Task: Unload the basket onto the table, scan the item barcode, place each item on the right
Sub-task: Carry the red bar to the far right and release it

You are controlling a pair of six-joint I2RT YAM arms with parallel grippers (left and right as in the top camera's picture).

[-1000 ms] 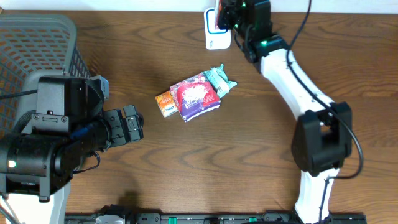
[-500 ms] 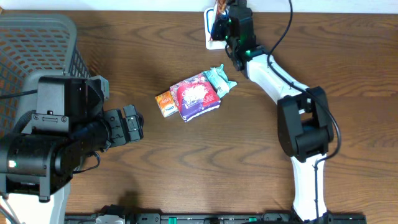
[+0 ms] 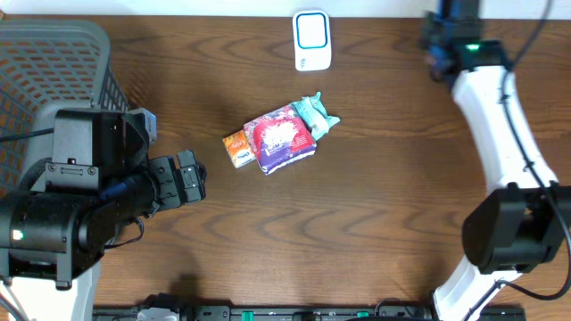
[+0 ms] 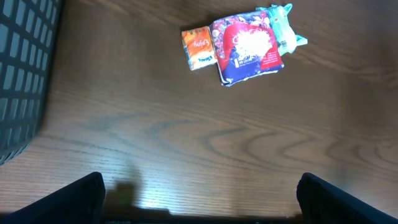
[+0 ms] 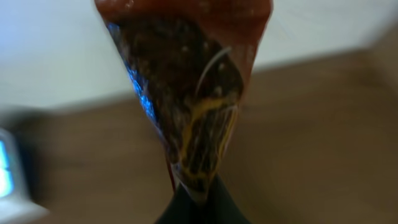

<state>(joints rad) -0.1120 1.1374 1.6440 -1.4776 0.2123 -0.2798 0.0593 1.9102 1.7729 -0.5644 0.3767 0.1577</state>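
My right gripper [image 5: 194, 194] is shut on the bottom corner of a dark and red snack packet [image 5: 186, 87], which stands up in front of the right wrist camera. From overhead that gripper [image 3: 443, 22] sits near the back edge of the table, well right of the white scanner [image 3: 312, 40]. The scanner also shows as a blur [image 5: 7, 180] at the left of the right wrist view. My left gripper [image 3: 189, 178] is open and holds nothing, with dark fingers [image 4: 78, 199] wide apart above bare wood.
A small pile lies mid-table: an orange packet [image 3: 237, 148], a red and purple packet [image 3: 284, 138] and a teal packet [image 3: 314, 114]. A grey mesh basket [image 3: 53, 62] fills the far left, its wall [image 4: 22, 74] beside my left arm.
The right arm has swung from over the scanner to the right, carrying the packet. The left arm and the pile have not moved.
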